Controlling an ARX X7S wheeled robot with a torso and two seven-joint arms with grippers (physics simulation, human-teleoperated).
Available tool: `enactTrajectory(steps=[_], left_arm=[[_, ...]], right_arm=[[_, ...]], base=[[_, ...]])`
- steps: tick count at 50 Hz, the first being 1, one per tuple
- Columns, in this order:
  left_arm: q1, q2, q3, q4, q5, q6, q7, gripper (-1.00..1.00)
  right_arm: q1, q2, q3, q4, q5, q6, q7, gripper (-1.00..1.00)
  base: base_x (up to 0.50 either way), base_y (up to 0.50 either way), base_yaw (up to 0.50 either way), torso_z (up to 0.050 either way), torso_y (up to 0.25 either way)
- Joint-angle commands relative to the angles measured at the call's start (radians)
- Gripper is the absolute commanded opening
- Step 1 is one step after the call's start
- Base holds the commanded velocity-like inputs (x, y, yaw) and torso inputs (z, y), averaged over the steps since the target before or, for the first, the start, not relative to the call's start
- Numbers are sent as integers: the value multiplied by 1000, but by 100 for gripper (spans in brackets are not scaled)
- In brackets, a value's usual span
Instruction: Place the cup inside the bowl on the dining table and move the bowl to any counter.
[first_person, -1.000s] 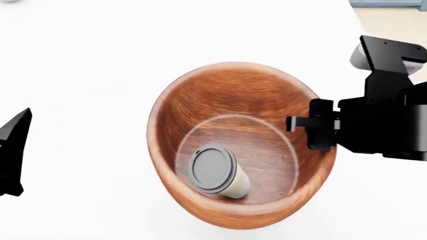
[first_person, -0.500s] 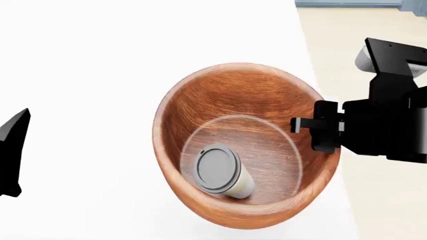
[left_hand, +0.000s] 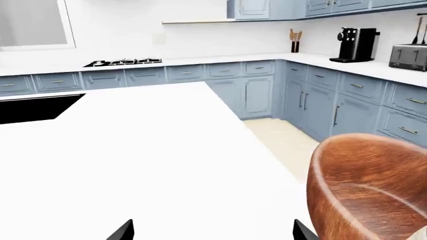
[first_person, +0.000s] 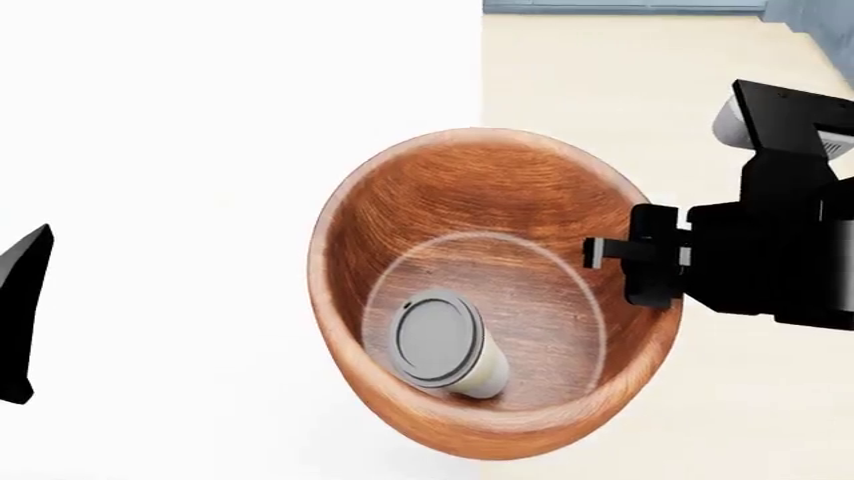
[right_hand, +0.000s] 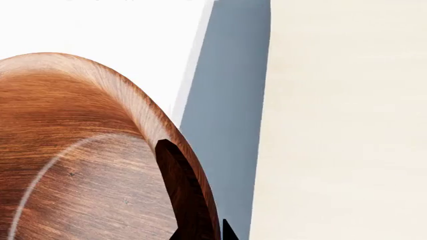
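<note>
The reddish-brown wooden bowl (first_person: 494, 200) hangs half over the dining table's (first_person: 200, 150) right edge, above the beige floor. The cream cup (first_person: 447, 345) lies tilted on the bowl's bottom, its dark-grey lid towards the camera. My right gripper (first_person: 627, 255) is shut on the bowl's right rim. In the right wrist view one finger (right_hand: 175, 195) is inside the bowl (right_hand: 80, 150) and one outside. My left gripper (left_hand: 213, 235) is open and empty over the table (left_hand: 133, 150), left of the bowl (left_hand: 373, 190). It shows at the left edge of the head view (first_person: 24, 310).
White counters on blue-grey cabinets run along the far wall (left_hand: 200, 60) and the right wall (left_hand: 400, 70). They carry a hob (left_hand: 123, 62), a coffee machine (left_hand: 357, 44) and a toaster (left_hand: 408, 56). A beige floor aisle (left_hand: 280, 145) lies between table and cabinets.
The view has swung right: the table's edge has slid left under the bowl, which now hangs partly over the floor. The right gripper still holds the rim, and the cup stays put.
</note>
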Motion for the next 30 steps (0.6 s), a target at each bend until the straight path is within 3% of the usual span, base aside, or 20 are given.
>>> enactTrajectory(steps=[1, 10, 17, 30], left_arm=[[-7, 0, 3, -3, -2, -3, -1, 100], [-28, 26, 30, -13, 13, -15, -8, 100], [-4, -14, -4, -2, -14, -2, 7, 100], [-110, 57, 86, -60, 30, -63, 6, 100]], right_arm=[[2, 7, 18, -8, 31, -4, 0, -100], [-7, 11, 14, -7, 31, -10, 1, -100], [-9, 13, 12, -6, 33, -11, 0, -100], [-4, 17, 5, 3, 28, -20, -4, -100]], base=[[-103, -501, 0, 0, 0], [-131, -502, 0, 0, 0], [-211, -503, 0, 0, 0], [-211, -503, 0, 0, 0]])
